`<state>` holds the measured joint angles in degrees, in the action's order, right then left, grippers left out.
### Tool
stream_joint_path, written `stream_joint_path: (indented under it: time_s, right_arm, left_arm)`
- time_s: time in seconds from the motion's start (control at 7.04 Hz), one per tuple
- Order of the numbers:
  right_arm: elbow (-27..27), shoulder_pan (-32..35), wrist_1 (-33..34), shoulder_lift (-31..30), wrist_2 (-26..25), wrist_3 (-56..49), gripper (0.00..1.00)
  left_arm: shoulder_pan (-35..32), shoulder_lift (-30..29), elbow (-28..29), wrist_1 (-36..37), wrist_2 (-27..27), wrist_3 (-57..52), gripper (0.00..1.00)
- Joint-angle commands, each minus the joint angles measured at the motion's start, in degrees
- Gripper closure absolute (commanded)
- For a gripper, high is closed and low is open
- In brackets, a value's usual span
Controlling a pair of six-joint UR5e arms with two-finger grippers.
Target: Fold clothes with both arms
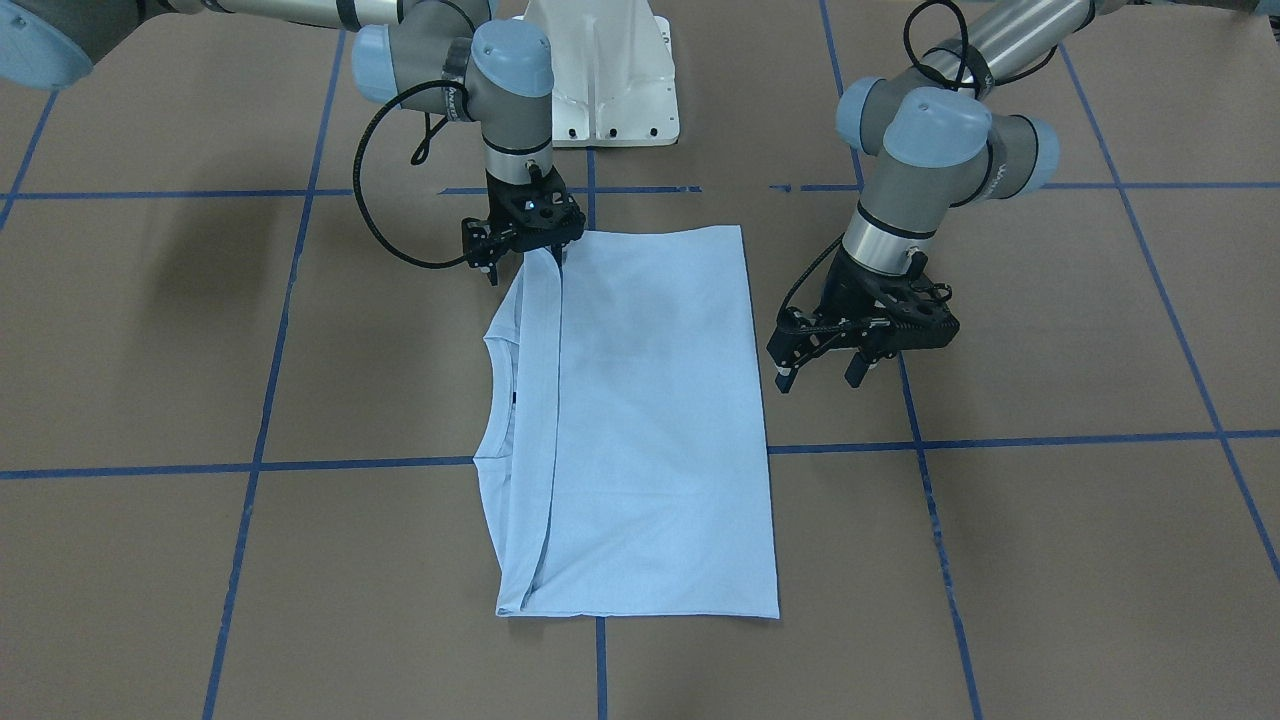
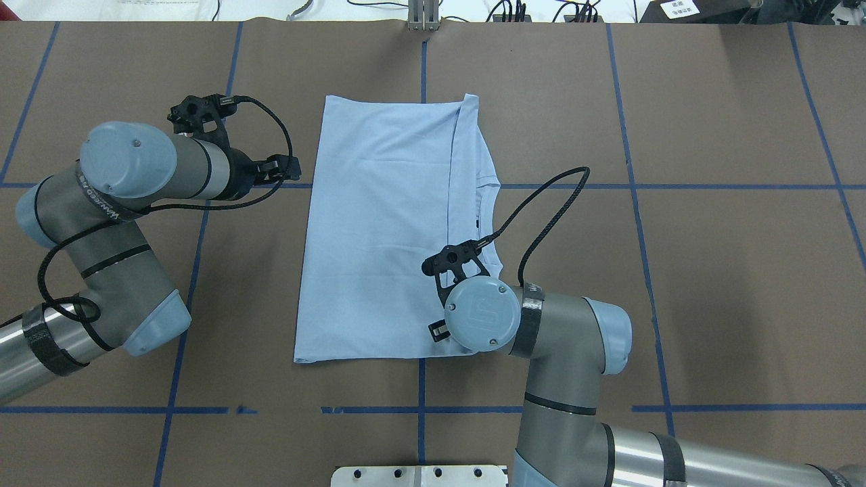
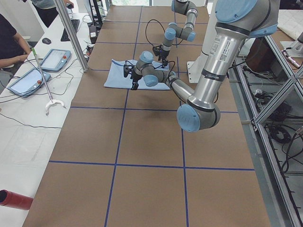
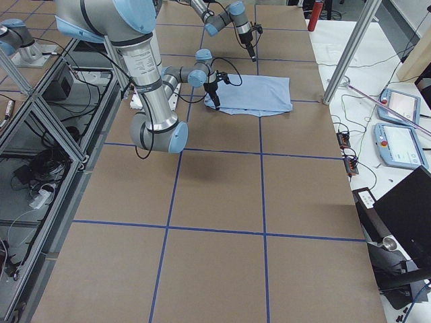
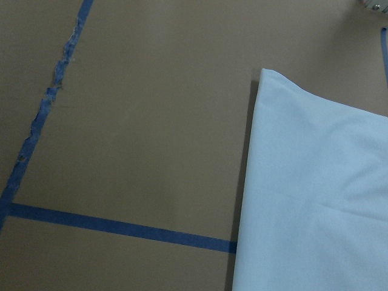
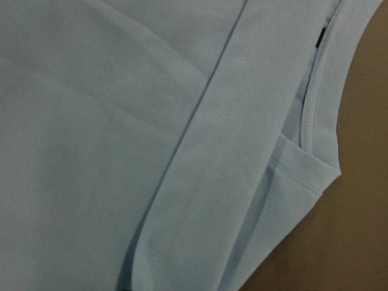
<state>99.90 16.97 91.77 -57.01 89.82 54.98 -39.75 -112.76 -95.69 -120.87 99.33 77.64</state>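
Observation:
The clothes are one light blue T-shirt point(image 1: 650, 420), lying flat and folded into a long rectangle, collar point(image 1: 495, 400) toward the robot's right. A folded-over layer's hemmed edge point(image 6: 200, 176) runs beside the collar. My right gripper point(image 1: 524, 266) stands at the shirt's corner nearest the robot base. Its fingers are spread, and one fingertip point(image 1: 557, 257) rests on that hem. The overhead view hides it under the wrist point(image 2: 482, 314). My left gripper point(image 1: 820, 378) hovers open and empty over bare table, just off the shirt's opposite long edge point(image 5: 245, 200).
Blue tape lines point(image 1: 600, 190) grid the brown table. The white pedestal base point(image 1: 610, 90) stands behind the shirt. A side bench holds tablets point(image 3: 57, 59), and a person point(image 3: 9, 42) sits there. A red cylinder point(image 3: 14, 198) lies off the table corner.

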Motion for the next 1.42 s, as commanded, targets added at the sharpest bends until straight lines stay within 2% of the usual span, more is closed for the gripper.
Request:
stream_joint_path:
  time_s: [0.0,0.57,0.71,0.85,0.99,1.28]
  right_arm:
    - [1.3,-1.3,2.1,-0.6,-0.5,0.0,0.05]
    - [0.9,-0.4,1.8,-0.9,-0.6,-0.1,0.09]
    - [1.7,-0.2,1.5,-0.5,-0.3,-0.1,0.22]
    - [2.4,-0.2,0.4,-0.5,-0.1,-0.1,0.31]
    - [2.1,-0.2,-4.8,-0.9,0.1,0.0,0.33]
    - [2.0,-0.2,-6.6,-0.8,1.3,0.0,0.47]
  left_arm:
    - [1.0,0.1,0.2,-0.2,-0.2,0.9,0.00]
    - [1.2,0.0,0.1,-0.2,-0.3,0.9,0.00]
    - [1.2,0.0,0.2,-0.2,-0.3,0.9,0.00]
    - [1.2,0.0,0.2,-0.2,-0.3,0.9,0.00]
    - [1.2,0.0,0.2,-0.2,-0.3,0.8,0.00]
    - [1.2,0.2,0.2,-0.3,-0.3,0.6,0.00]
